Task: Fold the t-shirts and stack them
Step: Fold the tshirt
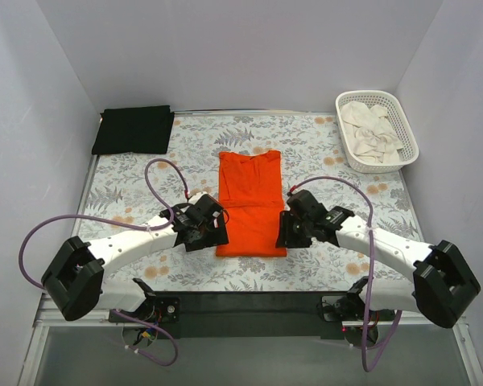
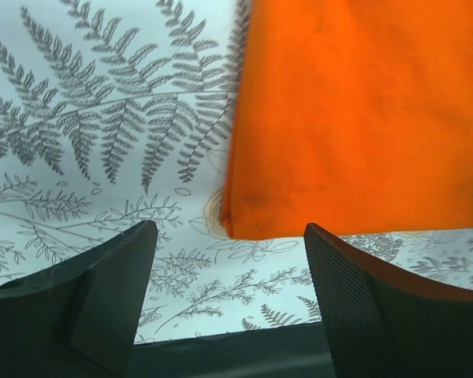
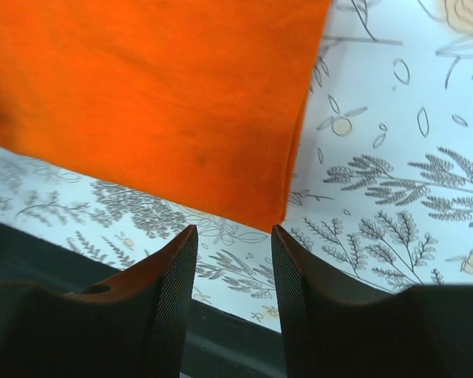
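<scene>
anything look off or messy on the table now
Nothing serious. The orange t-shirt lies flat in a folded strip, with the left hand and right hand open at its near corners. Only the black t-shirt, folded at the far left corner, seems to overhang the tablecloth edge.

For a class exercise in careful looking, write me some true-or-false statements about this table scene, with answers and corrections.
1. The black t-shirt lies at the far left corner of the tablecloth. True.
2. The orange t-shirt lies in the basket. False: it lies flat on the tablecloth, mid-table; the basket holds white cloth.
3. The left gripper and right gripper are both open, holding nothing. True.
4. The orange t-shirt is stacked on the black one. False: they lie apart.
</scene>
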Robot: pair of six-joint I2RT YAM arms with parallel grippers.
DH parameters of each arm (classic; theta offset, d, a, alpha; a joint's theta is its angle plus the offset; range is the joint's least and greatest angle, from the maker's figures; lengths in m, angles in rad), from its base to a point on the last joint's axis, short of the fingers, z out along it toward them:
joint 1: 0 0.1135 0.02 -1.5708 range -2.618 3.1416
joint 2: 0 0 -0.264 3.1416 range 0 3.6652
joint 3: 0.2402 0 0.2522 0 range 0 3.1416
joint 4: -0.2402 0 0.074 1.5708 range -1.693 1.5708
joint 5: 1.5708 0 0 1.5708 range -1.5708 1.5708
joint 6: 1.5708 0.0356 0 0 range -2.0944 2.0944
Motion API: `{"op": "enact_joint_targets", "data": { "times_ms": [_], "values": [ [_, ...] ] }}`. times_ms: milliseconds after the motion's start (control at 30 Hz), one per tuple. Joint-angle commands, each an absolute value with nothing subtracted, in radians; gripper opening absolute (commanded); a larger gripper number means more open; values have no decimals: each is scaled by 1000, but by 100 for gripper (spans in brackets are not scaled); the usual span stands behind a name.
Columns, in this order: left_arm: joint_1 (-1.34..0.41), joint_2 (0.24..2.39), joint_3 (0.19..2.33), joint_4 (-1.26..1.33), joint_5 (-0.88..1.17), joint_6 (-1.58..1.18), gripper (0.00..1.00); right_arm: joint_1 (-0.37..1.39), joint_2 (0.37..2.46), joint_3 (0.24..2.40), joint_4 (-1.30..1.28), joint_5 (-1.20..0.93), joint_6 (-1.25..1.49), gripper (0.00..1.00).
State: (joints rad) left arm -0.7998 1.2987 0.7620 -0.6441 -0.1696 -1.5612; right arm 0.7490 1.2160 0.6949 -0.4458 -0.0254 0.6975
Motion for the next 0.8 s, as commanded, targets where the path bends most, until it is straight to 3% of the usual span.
{"op": "enact_joint_targets", "data": {
  "times_ms": [0, 300, 767],
  "values": [
    [-813, 1308, 767, -680, -193, -1601, 70, 795, 1267, 756, -548, 103, 790, 42],
    [-815, 1338, 784, -680, -195, -1605, 70, 813, 1370, 785, -572, 147, 810, 37],
    [-815, 1365, 805, -675, -175, -1601, 69, 871, 1488, 767, -564, 144, 836, 36]
  ]
}}
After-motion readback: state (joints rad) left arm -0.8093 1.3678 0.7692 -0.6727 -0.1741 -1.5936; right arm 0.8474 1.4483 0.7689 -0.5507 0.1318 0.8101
